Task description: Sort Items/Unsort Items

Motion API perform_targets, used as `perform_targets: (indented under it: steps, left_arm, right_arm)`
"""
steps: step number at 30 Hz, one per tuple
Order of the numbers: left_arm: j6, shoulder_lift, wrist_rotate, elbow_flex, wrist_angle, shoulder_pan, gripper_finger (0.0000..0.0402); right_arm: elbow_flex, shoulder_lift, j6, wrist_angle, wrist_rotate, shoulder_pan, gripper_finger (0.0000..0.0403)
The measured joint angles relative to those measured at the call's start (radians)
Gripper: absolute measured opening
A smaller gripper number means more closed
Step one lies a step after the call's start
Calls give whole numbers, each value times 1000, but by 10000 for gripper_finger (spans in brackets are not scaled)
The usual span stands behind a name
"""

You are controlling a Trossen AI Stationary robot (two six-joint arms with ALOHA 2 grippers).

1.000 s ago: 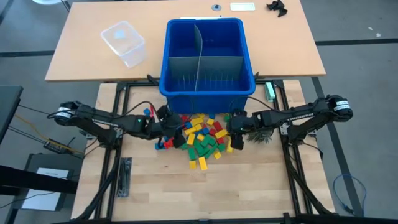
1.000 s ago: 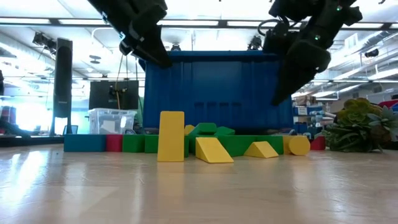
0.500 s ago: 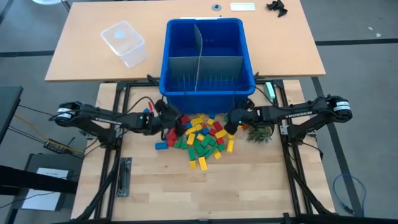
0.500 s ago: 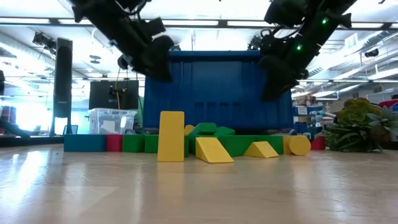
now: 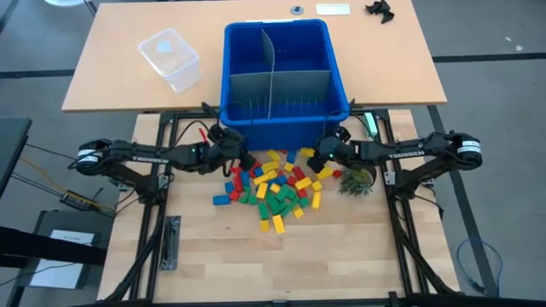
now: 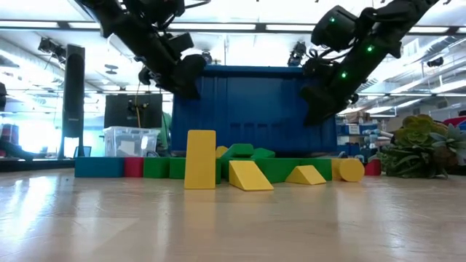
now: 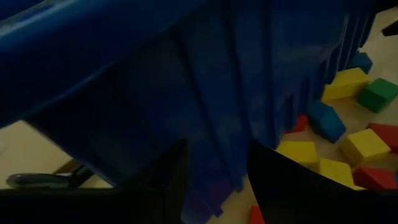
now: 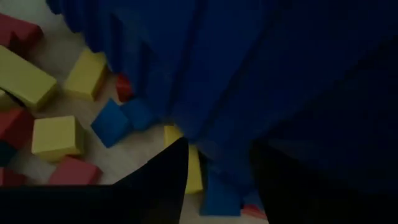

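Note:
Many small red, yellow, green and blue blocks (image 5: 273, 188) lie in a loose pile on the wooden table, just near of the blue bin (image 5: 281, 128). In the low view one yellow block (image 6: 201, 160) stands upright. My left gripper (image 5: 229, 143) is open at the bin's near left corner, raised above the table (image 6: 186, 76). My right gripper (image 5: 324, 153) is open at the near right corner (image 6: 317, 102). In each wrist view the bin's ribbed near wall (image 7: 217, 93) (image 8: 249, 62) fills the picture just past the fingers. My left gripper has its open fingers (image 7: 168, 180) in front of the upper part of the bin's near wall (image 7: 214, 190); I cannot tell whether they touch it. My right gripper has its fingers (image 8: 168, 180) standing the same way about halfway up the wall; touch cannot be told.
Grey divider sheets (image 5: 273, 81) stand inside the bin. A clear plastic container (image 5: 171, 58) sits on the far table at the left. A small green plant (image 5: 357, 181) stands right of the pile. Bare wood lies near of the blocks.
Both grippers have gone toward the far edge, up to the bin's near corners. The bin has shifted a little toward the far edge. The blocks have stayed put.

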State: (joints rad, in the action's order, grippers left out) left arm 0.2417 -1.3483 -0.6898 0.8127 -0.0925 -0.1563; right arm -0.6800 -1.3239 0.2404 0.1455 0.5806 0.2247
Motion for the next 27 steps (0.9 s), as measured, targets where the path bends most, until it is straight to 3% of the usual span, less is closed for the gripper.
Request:
perform_targets:
  steps: [3, 7, 11, 18, 27]
  left_arm:
    - [4, 0, 31, 0, 11, -9, 168]
    - [48, 0, 123, 0, 35, 2, 168]
    - [83, 0, 180, 0, 30, 34, 168]
    - [100, 0, 180, 0, 29, 54, 168]
    - [106, 0, 168, 0, 29, 53, 168]
  right_arm:
    - [0, 1, -19, 1, -19, 13, 170]
    - [0, 11, 0, 60, -142, 1, 170]
    - [0, 25, 53, 120, -189, -37, 178]
    - [54, 28, 227, 152, -149, -9, 229]
    - [179, 28, 275, -90, -122, 80, 233]
